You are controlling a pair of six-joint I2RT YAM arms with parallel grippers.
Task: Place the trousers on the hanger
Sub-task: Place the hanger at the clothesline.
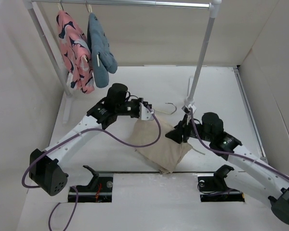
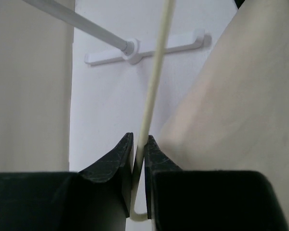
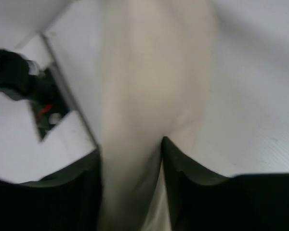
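stage: early; trousers (image 1: pixel 159 144) up off desk (image 1: pixel 221 96), partly over hanger (image 2: pixel 154 82) | your left gripper (image 2: pixel 139 147) clamped on hanger rod | right gripper (image 3: pixel 132 159) straddles trousers; blurred, grip unclear

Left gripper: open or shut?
Shut. In the left wrist view the left gripper clamps the thin cream rod of the hanger, with no gap on either side.

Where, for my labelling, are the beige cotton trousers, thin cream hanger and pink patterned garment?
beige cotton trousers (image 1: pixel 166 149), top view, middle of the cloth.
thin cream hanger (image 2: pixel 151 91), left wrist view, its slim rod.
pink patterned garment (image 1: pixel 73 50), top view, its middle.
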